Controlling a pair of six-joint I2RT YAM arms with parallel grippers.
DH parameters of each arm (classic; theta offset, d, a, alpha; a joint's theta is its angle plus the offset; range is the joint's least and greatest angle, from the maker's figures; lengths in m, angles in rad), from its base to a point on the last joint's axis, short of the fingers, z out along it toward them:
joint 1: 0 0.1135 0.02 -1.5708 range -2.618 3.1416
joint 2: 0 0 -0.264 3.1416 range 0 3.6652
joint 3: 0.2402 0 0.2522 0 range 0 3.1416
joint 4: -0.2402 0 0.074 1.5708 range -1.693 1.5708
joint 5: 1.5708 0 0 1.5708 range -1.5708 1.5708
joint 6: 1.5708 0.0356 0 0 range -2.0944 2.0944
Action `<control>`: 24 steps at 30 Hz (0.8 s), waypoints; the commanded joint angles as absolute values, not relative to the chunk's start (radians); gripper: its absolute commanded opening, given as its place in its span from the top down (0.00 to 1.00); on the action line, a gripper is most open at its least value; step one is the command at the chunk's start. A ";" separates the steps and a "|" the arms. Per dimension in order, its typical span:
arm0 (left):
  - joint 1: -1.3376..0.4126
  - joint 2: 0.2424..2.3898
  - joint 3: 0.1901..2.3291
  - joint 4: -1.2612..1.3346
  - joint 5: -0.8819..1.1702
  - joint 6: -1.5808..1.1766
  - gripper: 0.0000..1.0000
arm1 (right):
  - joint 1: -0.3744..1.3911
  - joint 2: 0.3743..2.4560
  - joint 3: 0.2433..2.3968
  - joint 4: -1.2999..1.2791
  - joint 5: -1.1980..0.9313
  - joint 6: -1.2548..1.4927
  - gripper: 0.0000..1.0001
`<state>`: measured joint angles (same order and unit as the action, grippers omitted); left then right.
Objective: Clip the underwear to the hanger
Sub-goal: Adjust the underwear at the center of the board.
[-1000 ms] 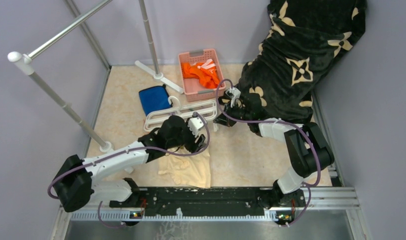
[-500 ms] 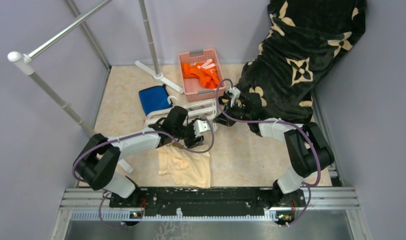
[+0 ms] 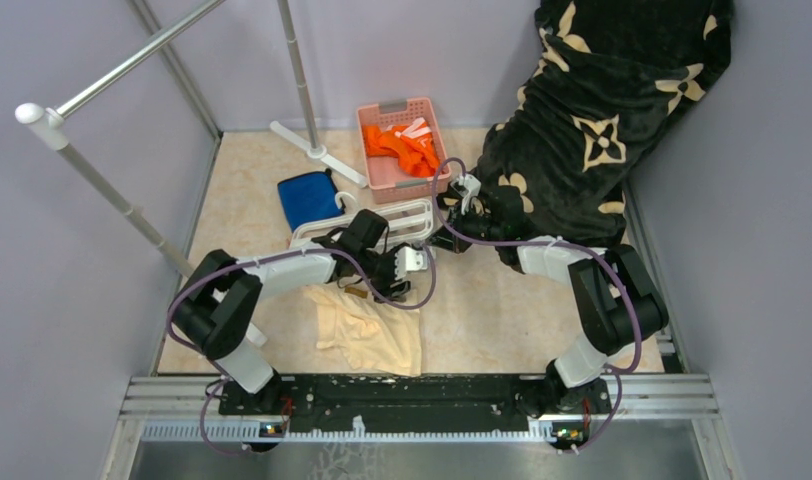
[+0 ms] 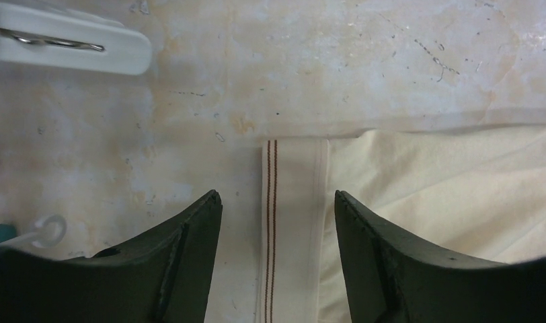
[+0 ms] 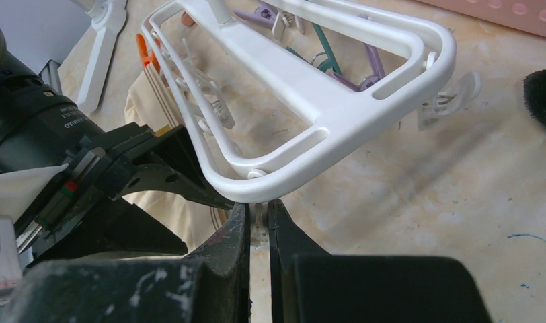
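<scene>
The underwear lies crumpled flat on the desk, near its front edge and between the two arms. The left gripper hangs over the garment's far edge with its fingers apart. They straddle a pale waistband strip marked with two thin brown lines, and I cannot tell whether they touch it. Just beyond is the hanger, held up above the desk beside a blue cloth and in front of a pink basket. The right gripper meets the hanger's right end, its fingers pressed together on a thin white tab under the rim.
</scene>
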<state>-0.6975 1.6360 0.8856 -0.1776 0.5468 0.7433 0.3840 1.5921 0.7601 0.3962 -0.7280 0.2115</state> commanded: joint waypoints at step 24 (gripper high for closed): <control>-0.685 1.702 0.893 -0.276 0.531 0.796 0.34 | 0.400 1.578 0.804 0.444 -0.781 0.185 1.00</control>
<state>-0.6888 1.6764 0.8989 -0.2462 0.5270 0.7689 0.3904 1.5921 0.7601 0.3950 -0.7517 0.2028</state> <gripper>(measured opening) 0.659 0.050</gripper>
